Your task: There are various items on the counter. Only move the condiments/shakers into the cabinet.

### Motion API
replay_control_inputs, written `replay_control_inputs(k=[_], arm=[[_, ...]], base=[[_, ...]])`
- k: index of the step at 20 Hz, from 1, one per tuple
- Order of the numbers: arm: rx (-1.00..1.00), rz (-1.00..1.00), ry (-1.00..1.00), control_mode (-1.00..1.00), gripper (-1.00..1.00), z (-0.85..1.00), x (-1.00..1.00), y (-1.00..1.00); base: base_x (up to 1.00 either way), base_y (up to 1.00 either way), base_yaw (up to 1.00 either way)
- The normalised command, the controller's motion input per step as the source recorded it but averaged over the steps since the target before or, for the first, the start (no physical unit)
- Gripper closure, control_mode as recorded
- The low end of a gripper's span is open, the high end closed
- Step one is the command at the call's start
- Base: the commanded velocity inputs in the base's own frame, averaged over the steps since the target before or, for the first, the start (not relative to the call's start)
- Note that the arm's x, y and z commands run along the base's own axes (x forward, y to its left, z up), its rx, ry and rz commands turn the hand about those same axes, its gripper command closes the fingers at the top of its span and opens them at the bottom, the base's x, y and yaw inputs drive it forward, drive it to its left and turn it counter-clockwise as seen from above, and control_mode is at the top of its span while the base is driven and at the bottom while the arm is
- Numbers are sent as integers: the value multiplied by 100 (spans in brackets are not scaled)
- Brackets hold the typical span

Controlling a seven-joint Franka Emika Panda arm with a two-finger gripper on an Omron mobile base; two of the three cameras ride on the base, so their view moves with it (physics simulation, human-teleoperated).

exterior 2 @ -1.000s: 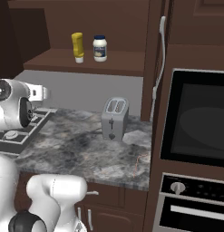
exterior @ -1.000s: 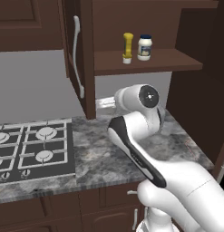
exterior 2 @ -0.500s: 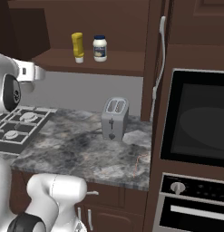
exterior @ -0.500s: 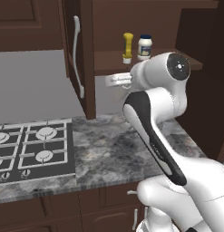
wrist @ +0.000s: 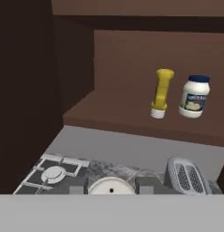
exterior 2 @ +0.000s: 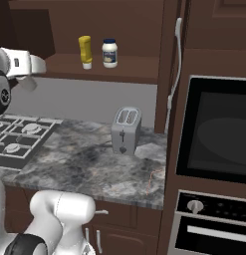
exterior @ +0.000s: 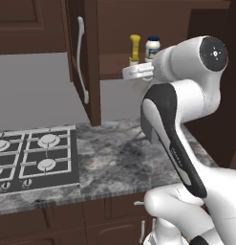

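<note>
- The claw [wrist: 111, 189] is clamped on the small pale shaker [wrist: 111, 186], whose round top sits between the two dark fingertips [wrist: 146, 186] in the hand view. A shallow hold could let it slip as the arm goes in.
- The shaker is raised in front of the cabinet shelf [wrist: 109, 113], left of the yellow bottle [wrist: 161, 93] as the hand view shows it. That bottle and the white jar [wrist: 195, 96] already stand on the shelf.
- If the arm drifts toward the yellow bottle, the shaker or claw could knock it over, and it would tip into the white jar just beside it.
- The shelf's front edge lies near the shaker's height; coming in too low could strike it.
- The open cabinet door [exterior: 83, 62] stands on the far side of the shaker from the bottle; a swing that way could hit it.
- Below the shelf, the toaster [exterior 2: 125, 130] stays on the table [exterior 2: 94, 164]; a dropped shaker could land there.
</note>
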Motion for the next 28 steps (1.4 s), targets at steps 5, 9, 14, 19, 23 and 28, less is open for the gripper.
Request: replay_control_inputs(k=[5,9,14,19,23,28], arm=[[-2,-3,-31,-100,100,25,-17,0],[0,-6,-25,-100,100,39,-1,0],[1,-2,-8,-100,100,24,2,0],[3,0,3,-100,100,1,17,-3],[14,0,16,-100,100,14,36,-21],[7,0,16,-100,100,6,43,-10]], base=[[0,0,0],[0,0,0],[0,0,0],[0,0,0],[0,0,0],[0,0,0]])
